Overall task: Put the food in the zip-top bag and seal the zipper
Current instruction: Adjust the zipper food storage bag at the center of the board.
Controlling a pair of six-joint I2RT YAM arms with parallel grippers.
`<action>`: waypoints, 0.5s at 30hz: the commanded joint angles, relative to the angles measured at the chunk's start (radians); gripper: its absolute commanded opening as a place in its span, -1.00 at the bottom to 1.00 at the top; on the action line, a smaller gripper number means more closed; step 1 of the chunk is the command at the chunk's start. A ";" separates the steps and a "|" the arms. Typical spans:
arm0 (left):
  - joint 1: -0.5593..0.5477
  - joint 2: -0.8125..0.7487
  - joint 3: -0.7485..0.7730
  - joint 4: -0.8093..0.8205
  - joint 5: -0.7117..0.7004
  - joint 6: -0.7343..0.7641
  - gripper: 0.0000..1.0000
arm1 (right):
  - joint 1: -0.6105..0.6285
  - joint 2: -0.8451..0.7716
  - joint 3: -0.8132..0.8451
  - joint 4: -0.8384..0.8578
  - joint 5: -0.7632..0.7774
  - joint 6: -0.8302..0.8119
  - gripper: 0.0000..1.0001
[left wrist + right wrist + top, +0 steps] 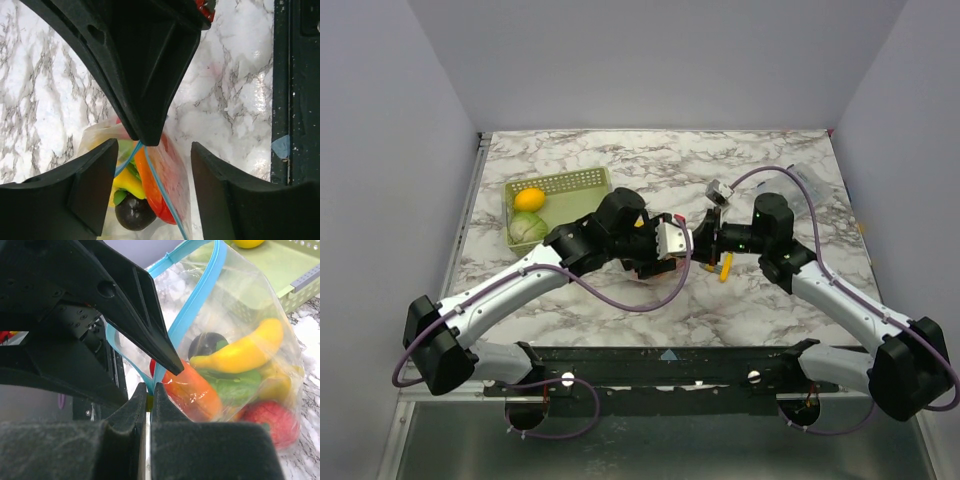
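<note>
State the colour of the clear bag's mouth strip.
The narrow plastic strip is light blue; right wrist view shows it best.

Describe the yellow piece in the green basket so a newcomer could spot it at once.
Look to the far left of the marble table for the green basket. Two foods sit inside; the yellow fruit is the farther one, smooth and oval, unlike the pale green leafy ball beside it.

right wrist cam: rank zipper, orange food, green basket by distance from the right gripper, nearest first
1. zipper: pinched in the right gripper, centre.
2. orange food: just beyond, inside the zip-top bag.
3. green basket: top right, behind the bag.
</note>
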 commanded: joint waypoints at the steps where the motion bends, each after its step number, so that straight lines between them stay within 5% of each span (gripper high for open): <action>1: -0.005 -0.011 -0.015 -0.002 -0.107 0.068 0.14 | 0.004 -0.033 0.016 -0.055 -0.023 -0.042 -0.99; 10: -0.006 -0.114 -0.136 0.112 -0.222 0.038 -0.68 | 0.003 -0.030 0.056 -0.101 -0.017 -0.066 -0.99; 12: -0.006 -0.117 -0.128 0.111 -0.244 0.024 -0.94 | 0.004 -0.029 0.065 -0.100 0.014 -0.056 -0.65; 15: -0.006 -0.130 -0.126 0.124 -0.264 -0.014 -1.00 | 0.003 -0.066 0.053 -0.096 0.155 -0.019 -0.23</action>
